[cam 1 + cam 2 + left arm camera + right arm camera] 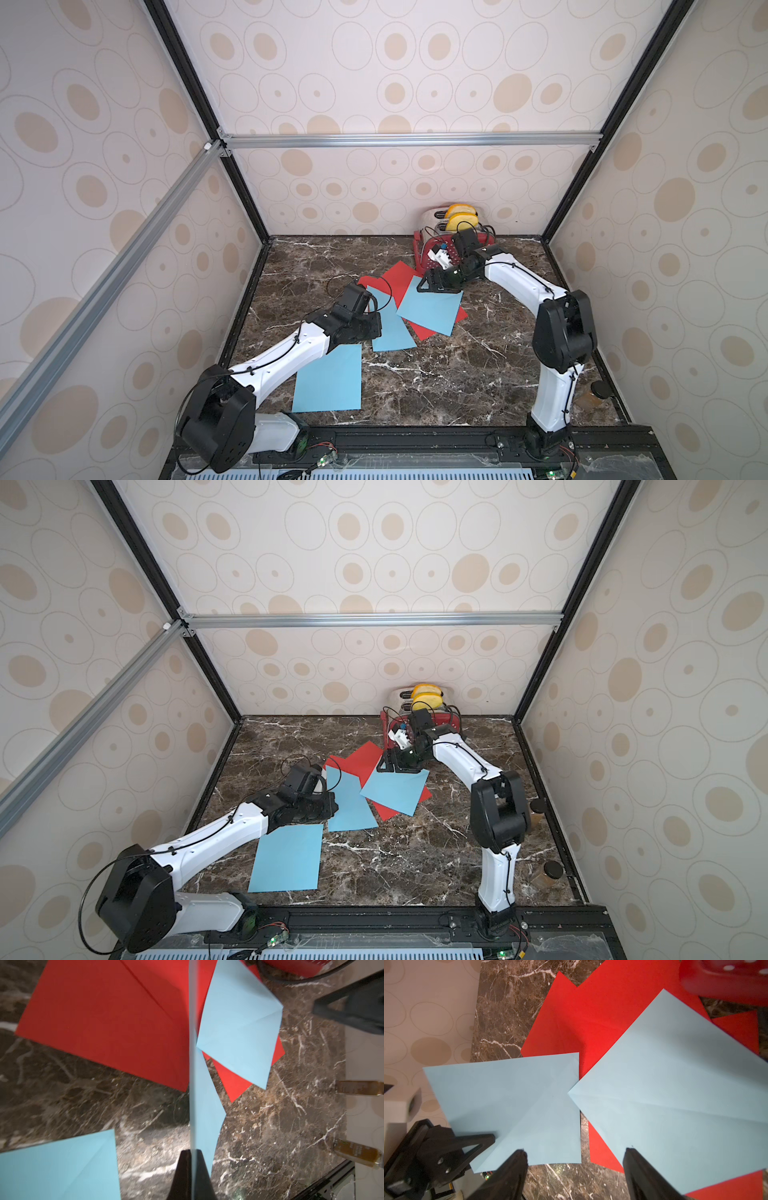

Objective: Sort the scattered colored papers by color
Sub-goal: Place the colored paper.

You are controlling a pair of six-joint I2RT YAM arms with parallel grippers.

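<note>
Gripping the middle blue sheet (392, 328) by one edge with the left gripper (192, 1153), clamped shut on it, and holding that edge raised enough to be showing end-on in the left wrist view. Resting the remainder on the marble tabletop (457, 386) forward of the toaster (440, 249), well apart from it. Hovering the right gripper (574, 1150) wide open and carrying nothing, just in front of the toaster, above the corner of a second blue sheet (430, 307) that is lying across the red sheets (397, 278). Probably heading next for the third blue sheet (328, 378), lying flat farthest from the toaster, to be starting a blue pile there. Doing it well: keeping the pinch firm, raising clear before travelling so as not to be dragging the reds, lowering flat and squaring the edges before letting go. Leaving the reds near the toaster as their own pile. Containers: holding two yellow bread slices (461, 218) upright in the toaster's slots. Keeping two dark-lidded amber jars (552, 875) well away from the toaster at the tabletop's edge, and failing to make out what is filling them.
</note>
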